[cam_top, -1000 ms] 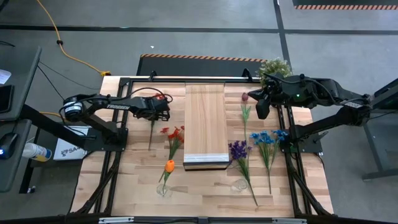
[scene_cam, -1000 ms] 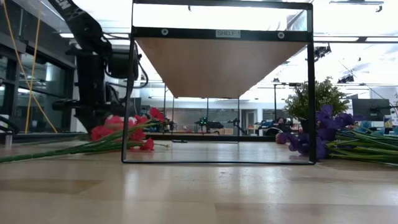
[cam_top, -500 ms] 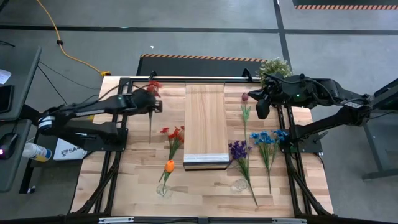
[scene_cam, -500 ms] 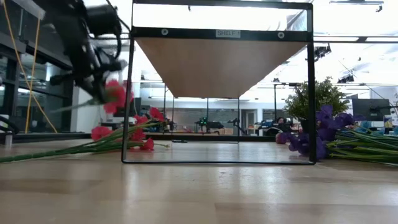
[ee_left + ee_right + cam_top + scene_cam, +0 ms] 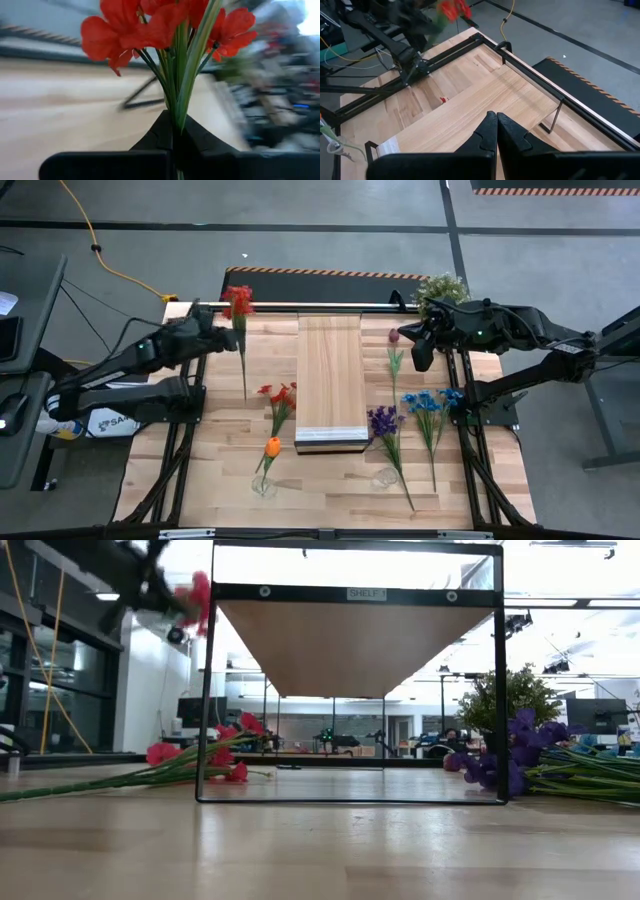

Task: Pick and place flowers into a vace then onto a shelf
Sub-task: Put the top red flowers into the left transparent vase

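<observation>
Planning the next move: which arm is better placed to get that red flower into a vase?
Left. The left gripper is shut on the red flower, lifted over the table's far left, and a vase stands on that side. The right gripper is shut and empty, to the right of the shelf.

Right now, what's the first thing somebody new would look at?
Probably the red flowers, held up in the air by the left claw near the table's far left corner. Next, the long wooden shelf standing in the middle of the table, with orange, purple and blue flowers lying on either side. The right claw waits, shut, over the far right side.
</observation>
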